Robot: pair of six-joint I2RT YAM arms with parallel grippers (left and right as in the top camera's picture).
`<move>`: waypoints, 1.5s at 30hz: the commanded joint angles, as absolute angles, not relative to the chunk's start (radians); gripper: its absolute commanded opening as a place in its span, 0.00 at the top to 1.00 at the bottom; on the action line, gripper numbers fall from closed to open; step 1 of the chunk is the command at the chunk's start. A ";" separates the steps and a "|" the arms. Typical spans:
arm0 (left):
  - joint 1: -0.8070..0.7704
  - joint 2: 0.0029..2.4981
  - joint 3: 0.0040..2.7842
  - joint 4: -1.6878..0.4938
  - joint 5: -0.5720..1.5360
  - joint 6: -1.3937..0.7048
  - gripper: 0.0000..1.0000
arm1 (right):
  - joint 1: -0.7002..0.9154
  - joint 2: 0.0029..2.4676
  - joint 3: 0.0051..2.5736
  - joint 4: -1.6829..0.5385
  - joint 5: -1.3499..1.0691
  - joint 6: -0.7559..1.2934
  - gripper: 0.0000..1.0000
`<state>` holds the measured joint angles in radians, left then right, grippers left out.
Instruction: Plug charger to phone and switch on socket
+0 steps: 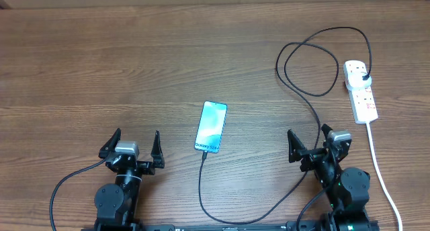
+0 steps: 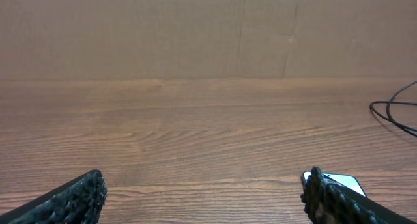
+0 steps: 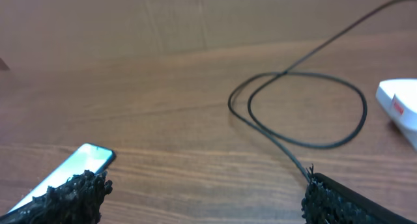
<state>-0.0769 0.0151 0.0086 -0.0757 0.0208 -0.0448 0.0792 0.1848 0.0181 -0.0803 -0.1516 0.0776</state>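
Note:
The phone [image 1: 211, 127] lies flat mid-table, teal screen lit, "Galaxy" text at its near end. The thin black charger cable [image 1: 309, 90] has its tip at the phone's near end, runs along the front edge, loops at the back right, and its black plug sits in the white socket strip [image 1: 361, 90] at the right. My left gripper [image 1: 132, 149] is open and empty, left of the phone. My right gripper [image 1: 312, 145] is open and empty, right of the phone. The phone's corner shows in the left wrist view [image 2: 345, 183] and the right wrist view [image 3: 81, 160]. The cable loop [image 3: 306, 107] and the strip's end [image 3: 401, 107] show in the right wrist view.
The strip's thick white cord [image 1: 379, 167] runs toward the front edge just right of my right arm. A brown cardboard wall [image 2: 208, 28] stands along the table's far side.

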 commanded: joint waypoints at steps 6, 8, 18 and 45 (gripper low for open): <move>-0.079 0.004 0.005 -0.078 0.011 -0.022 0.00 | 0.084 0.048 0.009 -0.078 -0.143 0.073 0.00; -0.079 0.004 0.005 -0.078 0.011 -0.022 0.01 | 0.084 0.020 0.009 -0.078 -0.143 0.075 0.00; -0.079 0.004 0.005 -0.078 0.011 -0.022 0.01 | 0.084 0.002 0.009 -0.076 -0.143 0.077 0.00; -0.079 0.004 0.005 -0.078 0.011 -0.022 0.00 | 0.084 0.002 0.009 -0.073 -0.143 0.077 0.00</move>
